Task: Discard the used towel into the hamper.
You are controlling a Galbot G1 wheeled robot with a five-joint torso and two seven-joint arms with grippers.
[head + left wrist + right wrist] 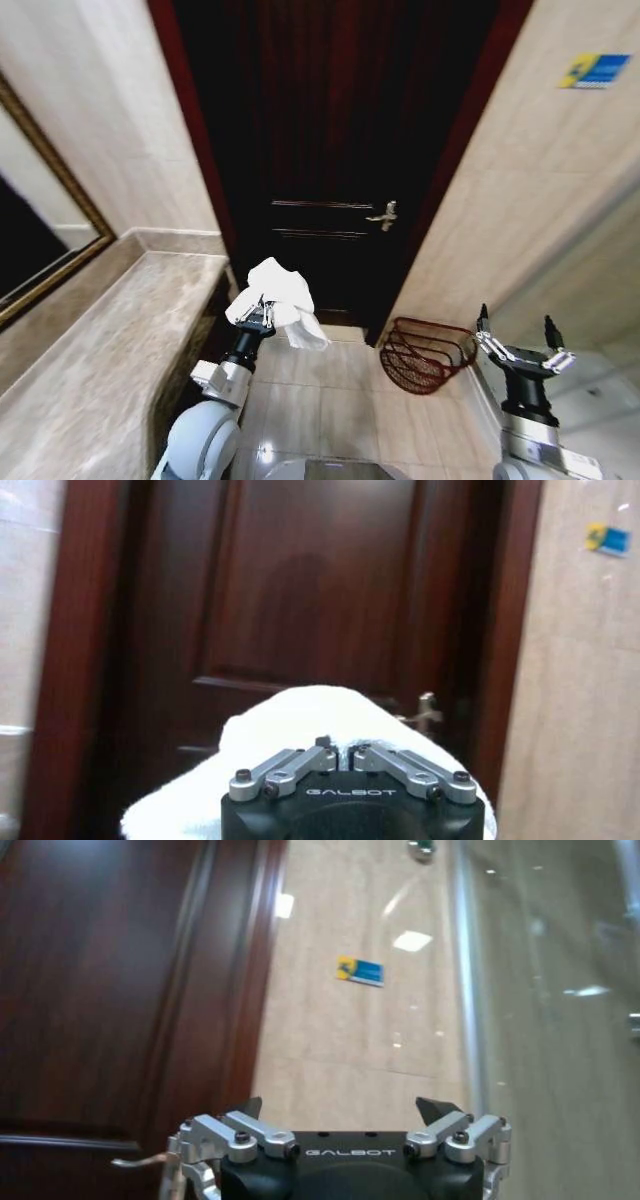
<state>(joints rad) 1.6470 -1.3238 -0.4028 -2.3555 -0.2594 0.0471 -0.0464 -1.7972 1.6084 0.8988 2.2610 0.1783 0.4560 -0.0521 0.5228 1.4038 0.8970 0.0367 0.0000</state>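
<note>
The left gripper (264, 313) has its jaws pinched together on one white towel (281, 292), held up beside the marble counter (95, 370). The right gripper (518, 341) stands spread wide, holding nothing. One hamper (425, 355) — reddish-brown — sits on the tiled floor (330, 400) between them, below the one dark door (330, 150).

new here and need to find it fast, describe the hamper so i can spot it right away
Start at the dark wooden door at the far end of the room and look down to the floor by its right-hand jamb. There, against the beige tiled wall, sits the small round reddish-brown open-weave hamper, tilted, the only basket on the floor.
</note>
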